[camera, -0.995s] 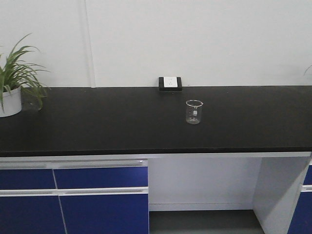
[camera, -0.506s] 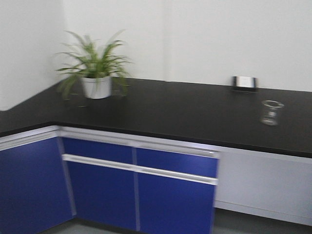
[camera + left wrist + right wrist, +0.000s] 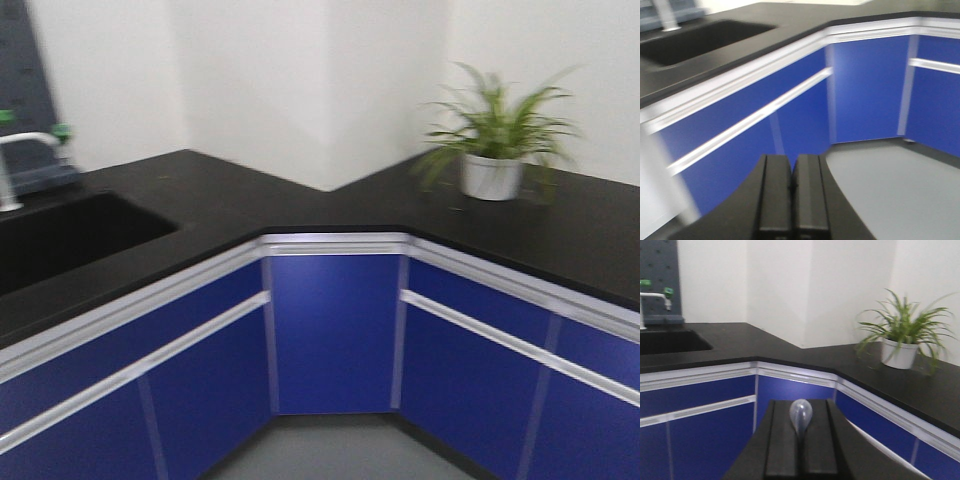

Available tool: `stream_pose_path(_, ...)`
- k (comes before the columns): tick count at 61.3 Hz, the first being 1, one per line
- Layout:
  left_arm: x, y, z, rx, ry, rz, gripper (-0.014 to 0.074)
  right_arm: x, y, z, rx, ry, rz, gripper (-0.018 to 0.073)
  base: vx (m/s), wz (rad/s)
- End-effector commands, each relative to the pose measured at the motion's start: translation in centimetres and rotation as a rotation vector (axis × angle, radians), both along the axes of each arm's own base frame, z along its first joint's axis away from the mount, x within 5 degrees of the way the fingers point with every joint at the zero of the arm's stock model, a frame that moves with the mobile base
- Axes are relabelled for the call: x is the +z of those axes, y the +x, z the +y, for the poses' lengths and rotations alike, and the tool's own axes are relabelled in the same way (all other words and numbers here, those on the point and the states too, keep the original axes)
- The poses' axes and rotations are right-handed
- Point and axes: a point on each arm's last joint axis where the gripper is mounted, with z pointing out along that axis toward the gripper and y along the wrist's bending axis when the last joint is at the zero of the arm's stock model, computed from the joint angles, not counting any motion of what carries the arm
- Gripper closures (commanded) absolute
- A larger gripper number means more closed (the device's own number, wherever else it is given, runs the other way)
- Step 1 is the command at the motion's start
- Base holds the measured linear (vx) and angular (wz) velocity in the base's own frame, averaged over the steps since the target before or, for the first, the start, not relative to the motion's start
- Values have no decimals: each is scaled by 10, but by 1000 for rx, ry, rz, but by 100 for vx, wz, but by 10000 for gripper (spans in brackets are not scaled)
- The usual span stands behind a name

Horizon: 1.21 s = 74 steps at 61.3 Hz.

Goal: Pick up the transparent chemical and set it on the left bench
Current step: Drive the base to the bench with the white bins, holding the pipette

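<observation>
Place: a laboratory, fitted around a wall corner.
Worktop: matte black angled benchtop (image 3: 300,205) on glossy blue cabinet fronts (image 3: 335,330) with silver rail handles.
Wet area: sunken black sink (image 3: 70,235) with a white gooseneck tap (image 3: 22,145) carrying green knobs; a dark pegboard (image 3: 25,70) on the wall behind it.
Labware: clear plastic dropper pipette (image 3: 801,415).

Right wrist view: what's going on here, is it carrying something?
Yes. The right end effector is shut on the transparent chemical, a clear pipette whose bulb pokes out between the fingers. The left end effector is shut and empty. Ahead is a black corner counter with a sink and a potted plant. The pipette is not yet set down.
</observation>
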Motion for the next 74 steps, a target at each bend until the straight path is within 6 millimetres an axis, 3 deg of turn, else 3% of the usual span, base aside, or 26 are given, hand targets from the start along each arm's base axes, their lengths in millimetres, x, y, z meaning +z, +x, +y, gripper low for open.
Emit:
stream_pose_path(1, 3, -1, 0, -1, -14, -81, 600, 11, 0, 2, 21, 12, -31, 564, -6, 89)
stream_pose_path(42, 3, -1, 0, -1, -14, -81, 600, 11, 0, 2, 22, 12, -32, 564, 2, 76)
stream_pose_path(74, 3, -1, 0, -1, -14, -81, 600, 11, 0, 2, 21, 11, -32, 564, 17, 50)
